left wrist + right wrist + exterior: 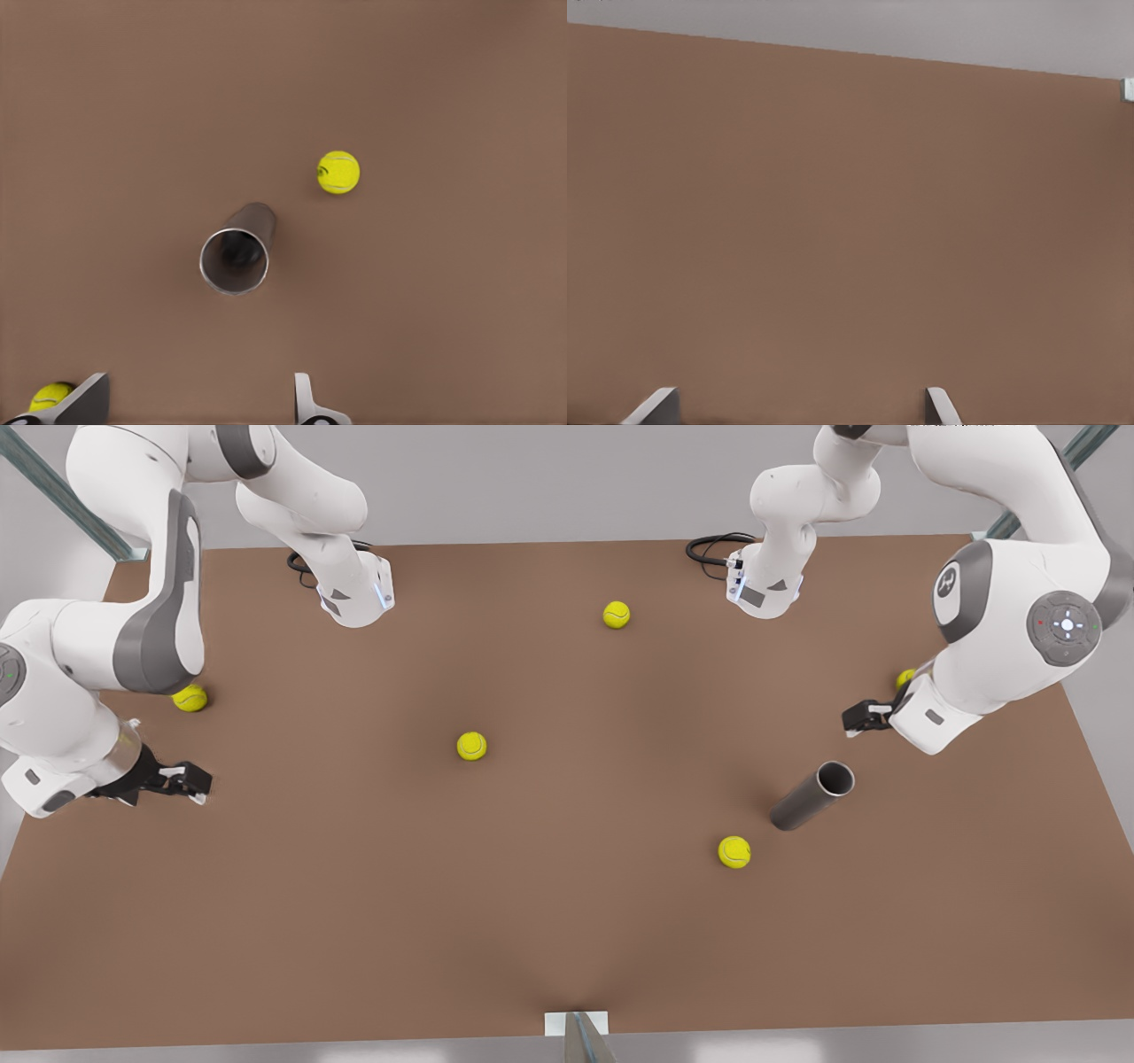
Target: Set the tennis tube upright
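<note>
tennis tube [810, 796] upright, L gripper [861, 717] near

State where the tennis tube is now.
The tennis tube stands upright at the front view's right, between the left gripper and a tennis ball.

Dull grey tennis tube [811, 795] standing upright, lower right of front view, open paler-rimmed end facing up.
</note>
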Robot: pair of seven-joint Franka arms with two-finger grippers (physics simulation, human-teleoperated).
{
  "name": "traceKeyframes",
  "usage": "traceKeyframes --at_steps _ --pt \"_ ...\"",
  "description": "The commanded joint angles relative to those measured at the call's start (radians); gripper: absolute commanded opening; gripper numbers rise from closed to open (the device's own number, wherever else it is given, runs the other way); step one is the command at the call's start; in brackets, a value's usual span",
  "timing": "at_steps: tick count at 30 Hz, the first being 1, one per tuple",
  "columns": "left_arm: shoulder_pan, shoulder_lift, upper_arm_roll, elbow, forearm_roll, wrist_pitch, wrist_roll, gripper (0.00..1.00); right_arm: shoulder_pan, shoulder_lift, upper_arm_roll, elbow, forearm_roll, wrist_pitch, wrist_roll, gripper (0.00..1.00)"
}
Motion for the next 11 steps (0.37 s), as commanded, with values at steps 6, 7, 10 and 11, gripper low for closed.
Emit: traceKeyframes --at_steps 6,7,10,11 --pt "0.001 0.003 0.0 -0.002 0.007 0.0 0.002 1.0 0.008 0.0 0.0 0.0 0.0 0.0 0.006 1.0" --pt "0.001 0.003 0.0 -0.003 0.007 0.0 0.002 1.0 0.011 0.0 0.002 0.0 0.001 0.0 0.005 1.0" --pt "0.001 0.005 0.0 -0.003 0.007 0.0 0.002 1.0 0.014 0.0 0.002 0.0 0.001 0.0 -0.002 1.0" --pt "0.001 0.005 0.0 -0.003 0.007 0.0 0.002 1.0 0.003 0.0 0.002 0.0 0.008 0.002 -0.002 1.0"
